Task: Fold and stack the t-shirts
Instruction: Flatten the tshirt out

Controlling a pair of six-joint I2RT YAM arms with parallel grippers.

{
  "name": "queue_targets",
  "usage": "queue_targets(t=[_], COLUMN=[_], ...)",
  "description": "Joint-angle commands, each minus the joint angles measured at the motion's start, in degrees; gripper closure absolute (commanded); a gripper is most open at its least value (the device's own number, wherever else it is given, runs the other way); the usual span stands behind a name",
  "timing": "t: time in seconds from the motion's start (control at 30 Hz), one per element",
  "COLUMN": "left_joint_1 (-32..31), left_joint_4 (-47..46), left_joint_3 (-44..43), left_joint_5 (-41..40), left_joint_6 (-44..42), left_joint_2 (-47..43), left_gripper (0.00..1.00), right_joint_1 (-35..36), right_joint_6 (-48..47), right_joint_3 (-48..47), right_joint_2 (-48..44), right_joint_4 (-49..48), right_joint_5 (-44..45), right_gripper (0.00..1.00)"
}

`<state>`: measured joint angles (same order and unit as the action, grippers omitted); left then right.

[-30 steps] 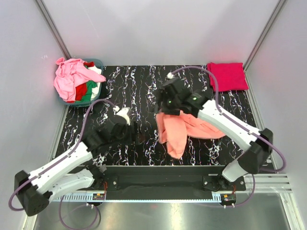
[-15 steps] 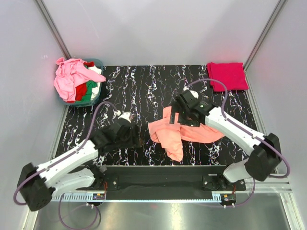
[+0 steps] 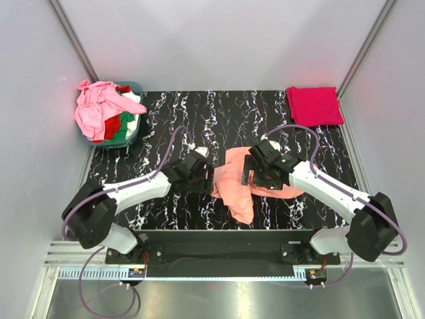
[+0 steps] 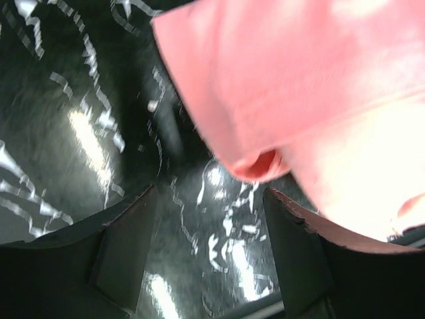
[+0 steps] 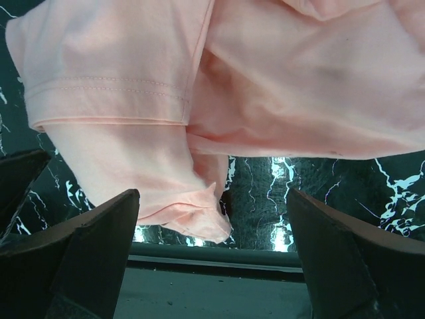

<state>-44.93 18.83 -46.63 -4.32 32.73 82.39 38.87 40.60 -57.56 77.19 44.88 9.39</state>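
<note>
**lurker_07:** ok what's the layout, biggest stuff first?

**me:** The black marbled table (image 3: pixel 192 113) fills the middle of the view. The biggest thing on it is the salmon-orange t-shirt (image 3: pixel 240 193). It's lying rumpled, not folded, in the near middle, right between my two arms. In the far left corner there's the teal tub (image 3: pixel 137 87) with a heap of t-shirts (image 3: pixel 96 109) spilling over it, light pink on top with red, green and white peeking out underneath. The far right corner has the crimson-pink t-shirt (image 3: pixel 315 105), folded into a flat square.

**lurker_07:** and your hands? holding anything?

**me:** Nope, the right is spread wide and the left is part open. My left gripper (image 4: pixel 209 196) is low at the shirt's left edge with only bare table between the fingers. A folded bit of cloth sits just past the tips, and I can't tell if I'm touching it. My right gripper (image 5: pixel 212 199) is over the middle of the shirt. In that wrist view a stitched sleeve hem and a loose corner show between the fingers, and nothing is pinched.
</note>
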Motion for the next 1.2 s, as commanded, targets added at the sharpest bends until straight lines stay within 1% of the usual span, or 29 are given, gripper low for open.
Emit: queue_targets(t=[0.0, 0.13, 0.2, 0.3, 0.4, 0.43, 0.5, 0.53, 0.6, 0.63, 0.67, 0.73, 0.77, 0.8, 0.87, 1.0, 1.17], left_joint_1=[-0.25, -0.25, -0.25, -0.25, -0.25, -0.25, -0.34, -0.25, -0.34, -0.42, -0.34, -0.95, -1.13, -1.39, -1.57, -2.18, -5.26], left_joint_4=[-5.91, -5.56, -5.47, -4.86, -3.72, -3.36, -3.10, -3.10, -2.66, -2.48, -2.05, -0.47, -0.11, -0.02, -0.20, -0.90, -0.55], left_joint_3=[-3.99, -6.63, -7.68, -8.91, -9.79, -10.14, -10.50, -10.76, -11.20, -11.29, -11.46, -11.81, -11.82, -11.64, -10.85, -10.59, -10.94], left_joint_5=[0.54, -0.43, -1.13, -2.10, -4.03, -4.55, -5.09, -5.26, -6.14, -6.32, -6.49, -8.41, -9.12, -9.57, -10.45, -10.71, -15.80], left_joint_6=[-3.63, -4.60, -5.22, -5.83, -6.19, -6.36, -6.71, -6.89, -7.24, -7.50, -7.77, -8.38, -8.47, -8.56, -8.39, -9.08, -10.49], left_joint_2=[2.59, 7.60, 8.83, 11.03, 12.79, 13.49, 13.76, 13.76, 13.94, 14.03, 14.11, 13.76, 13.59, 13.15, 12.80, 13.32, 14.38], left_gripper=[0.30, 0.32, 0.35, 0.36, 0.42, 0.49, 0.54, 0.60, 0.61, 0.60, 0.55, 0.42, 0.31, 0.27, 0.25, 0.25, 0.25], right_joint_1=[-0.64, -1.25, -1.69, -2.57, -3.36, -3.45, -3.80, -3.89, -4.24, -4.24, -4.33, -4.42, -4.33, -4.42, -4.51, -4.68, -4.77], right_joint_6=[0.53, -0.17, -0.34, -1.13, -1.40, -1.49, -1.66, -1.66, -1.75, -1.84, -1.75, -1.84, -1.75, -1.84, -1.75, -1.66, -1.84], right_joint_3=[0.43, 0.70, 0.87, 0.96, 0.96, 1.05, 0.96, 1.05, 1.05, 1.05, 0.96, 1.05, 1.13, 1.22, 1.66, 1.84, 2.10], right_joint_2=[-3.27, -4.32, -5.11, -6.26, -6.96, -7.05, -7.23, -7.31, -7.40, -7.40, -7.49, -7.67, -8.01, -8.10, -8.37, -7.93, -8.55], right_joint_4=[-1.82, -1.03, -0.59, -0.06, 0.47, 0.38, 0.56, 0.64, 0.56, 0.73, 0.82, 0.91, 0.99, 0.91, 0.73, 0.47, 0.64], right_joint_5=[0.28, 0.45, 0.72, 0.81, 0.89, 0.72, 0.72, 0.63, 0.46, 0.37, 0.37, 0.37, 0.37, 0.37, 0.28, -0.42, -0.42], right_gripper=[0.00, 0.00, 0.00, 0.00, 0.00, 0.00, 0.00, 0.00, 0.00, 0.00, 0.00, 0.00, 0.00, 0.00, 0.00, 0.00, 0.00])
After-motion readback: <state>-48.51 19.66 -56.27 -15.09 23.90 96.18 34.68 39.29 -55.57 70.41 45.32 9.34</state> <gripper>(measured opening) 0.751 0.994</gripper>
